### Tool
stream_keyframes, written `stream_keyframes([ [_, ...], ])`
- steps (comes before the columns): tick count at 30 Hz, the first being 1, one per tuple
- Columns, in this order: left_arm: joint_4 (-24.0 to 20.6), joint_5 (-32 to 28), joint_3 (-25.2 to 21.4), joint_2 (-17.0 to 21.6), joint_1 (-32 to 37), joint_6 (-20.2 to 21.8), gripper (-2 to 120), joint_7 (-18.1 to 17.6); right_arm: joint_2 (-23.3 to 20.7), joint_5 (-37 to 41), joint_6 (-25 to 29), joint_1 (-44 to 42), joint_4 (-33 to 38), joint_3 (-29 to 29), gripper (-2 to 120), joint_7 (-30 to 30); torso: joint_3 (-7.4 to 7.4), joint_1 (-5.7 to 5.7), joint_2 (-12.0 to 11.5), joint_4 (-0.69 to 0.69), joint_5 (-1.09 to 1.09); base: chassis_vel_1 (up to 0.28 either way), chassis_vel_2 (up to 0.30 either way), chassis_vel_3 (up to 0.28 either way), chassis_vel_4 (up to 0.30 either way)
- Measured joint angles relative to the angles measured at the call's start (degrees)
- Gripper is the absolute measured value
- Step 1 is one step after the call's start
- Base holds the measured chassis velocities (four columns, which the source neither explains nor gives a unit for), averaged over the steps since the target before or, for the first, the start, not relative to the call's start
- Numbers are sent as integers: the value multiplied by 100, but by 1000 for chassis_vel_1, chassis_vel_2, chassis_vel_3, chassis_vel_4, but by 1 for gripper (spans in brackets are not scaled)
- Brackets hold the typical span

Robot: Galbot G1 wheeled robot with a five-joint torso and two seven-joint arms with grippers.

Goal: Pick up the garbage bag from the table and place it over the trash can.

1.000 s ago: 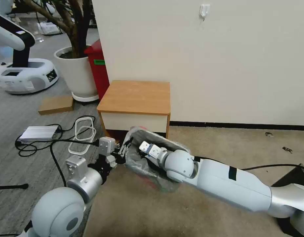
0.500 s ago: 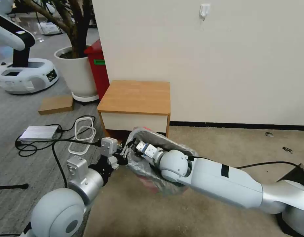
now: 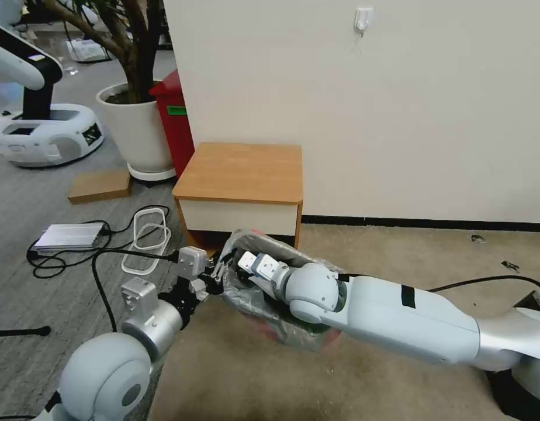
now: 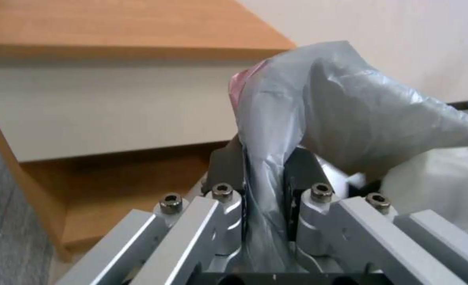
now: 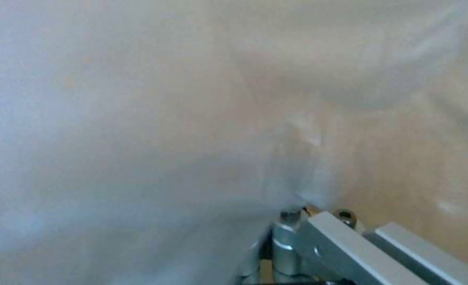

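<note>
The left claw (image 4: 264, 186) pinches the garbage bag (image 3: 264, 292) by its rim, below the desk (image 3: 241, 172), seemingly anchoring it while the right claw (image 3: 245, 261), grip hidden, reaches inside

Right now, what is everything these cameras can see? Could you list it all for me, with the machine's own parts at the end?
garbage bag: one, translucent grey with a pinkish-red rim, held up in front of the table, draped around the right arm's end.
table: one, light wood top and cream front, against the wall.
plant pot: one, white, left of the table.
red bin: one, between pot and table.
cardboard piece: one, brown, on the floor.
silver box: one, with black cables.
wall hook: one, white.
other robot: one, white, far left.
left gripper: shut on the bag's edge.
right gripper: inside the bag.
</note>
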Motion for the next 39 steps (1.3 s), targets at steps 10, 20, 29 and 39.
stream_keyframes([
  [10, 291, -563, 21, -110, -92, 49, 10, -465, -458, 176, 5, 28, 568, 6, 0, -15, 0, 0, 0, -1, 0, 0, 0, 0, 0],
  [20, 663, -1200, 39, -364, -23, -28, 10, -893, -869, 333, 15, -275, 1231, 534, 0, -13, 0, 0, 0, 0, 0, 0, 0, 0, 0],
  [29, 994, -2126, 92, -734, 176, -159, 10, -1594, -1788, 142, 1067, -2426, 2218, 2577, 0, -116, -1, 0, 0, -2, 1, 0, 0, 0, 0],
  [39, 860, -2119, 333, -918, 964, -135, 10, -1811, -947, -1822, 2582, -5843, 2269, 5578, 24, 208, -1, 0, 0, 1, 1, 0, 0, 0, 0],
])
